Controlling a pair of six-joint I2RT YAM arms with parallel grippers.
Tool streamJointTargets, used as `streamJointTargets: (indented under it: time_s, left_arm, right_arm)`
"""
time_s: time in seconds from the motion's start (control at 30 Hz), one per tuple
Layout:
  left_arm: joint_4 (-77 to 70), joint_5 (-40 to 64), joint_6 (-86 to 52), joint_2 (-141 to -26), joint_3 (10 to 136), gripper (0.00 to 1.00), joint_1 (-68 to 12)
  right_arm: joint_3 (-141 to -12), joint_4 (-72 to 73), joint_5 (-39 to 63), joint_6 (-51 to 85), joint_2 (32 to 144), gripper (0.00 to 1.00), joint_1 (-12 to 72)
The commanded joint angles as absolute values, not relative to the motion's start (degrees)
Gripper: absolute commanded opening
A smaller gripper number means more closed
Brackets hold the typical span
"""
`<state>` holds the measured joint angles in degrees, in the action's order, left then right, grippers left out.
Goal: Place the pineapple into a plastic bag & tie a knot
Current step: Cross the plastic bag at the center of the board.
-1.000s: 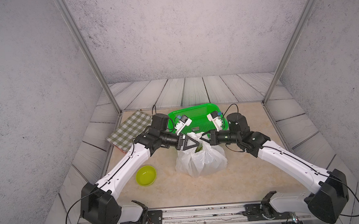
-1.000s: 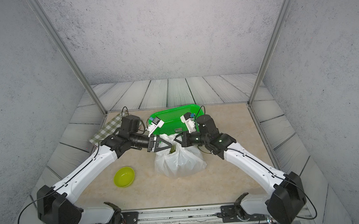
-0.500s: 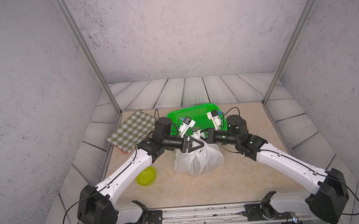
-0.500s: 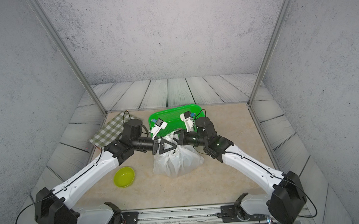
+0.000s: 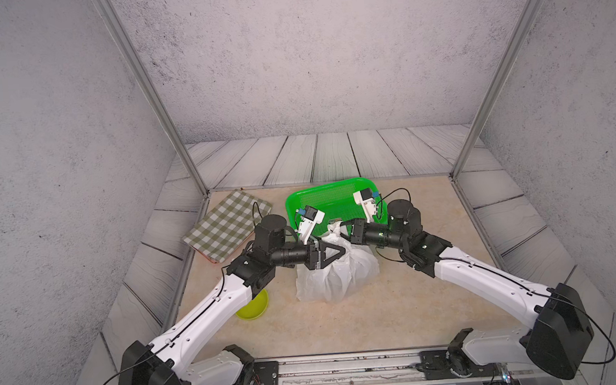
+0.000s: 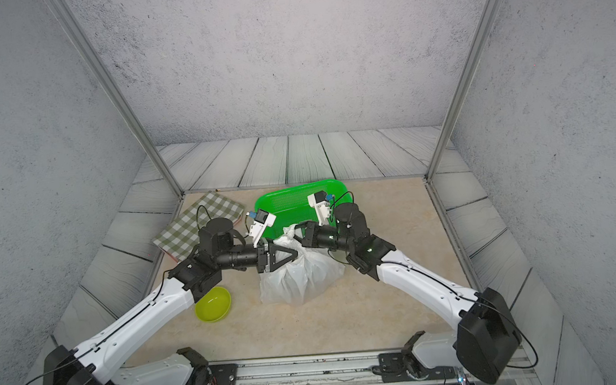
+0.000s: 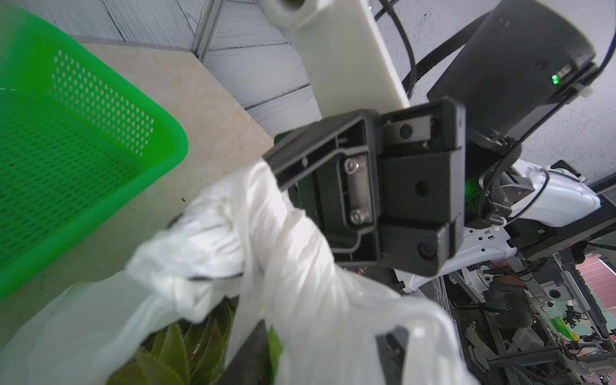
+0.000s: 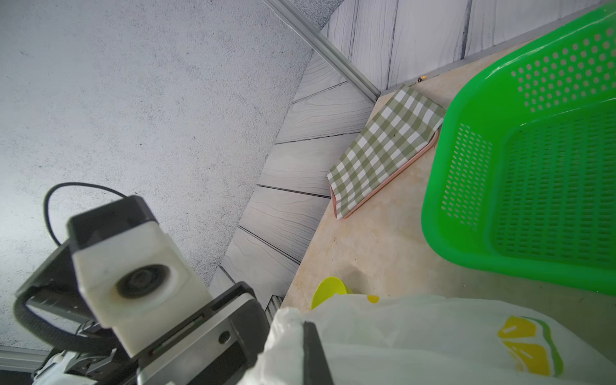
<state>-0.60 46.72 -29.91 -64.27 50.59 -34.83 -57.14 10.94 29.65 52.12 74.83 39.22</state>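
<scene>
Both top views: bag (image 5: pixel 337 276) on the table between the arms, top end pinched by the right gripper (image 5: pixel 339 225), just in front of the green basket (image 5: pixel 321 196).
Right jaws shut on a white bag strip. Left gripper (image 5: pixel 342 251) just beside, jaws partway apart, plastic loose between them. Strip runs from right jaws down to the bag. Pineapple (image 7: pixel 173 346) leaves down inside the bag. Knot (image 7: pixel 196 233) blurry, so hard to tell if tight.
</scene>
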Motion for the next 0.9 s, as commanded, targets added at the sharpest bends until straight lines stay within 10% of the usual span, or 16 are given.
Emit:
streamJointTargets:
  time_s: [0.0, 0.87]
  left_arm:
    - [-2.24, 45.90, -31.03, -61.07, 48.44, 0.51, -35.24]
    - [-8.97, 31.83, -31.35, -58.52, 37.09, 0.47, -37.70]
  right_arm:
    - [-58.83, 16.56, 30.26, 52.33, 74.25, 0.00, 39.56]
    - [-59.84, 30.15, 44.24, 62.65, 79.16, 0.00, 39.55]
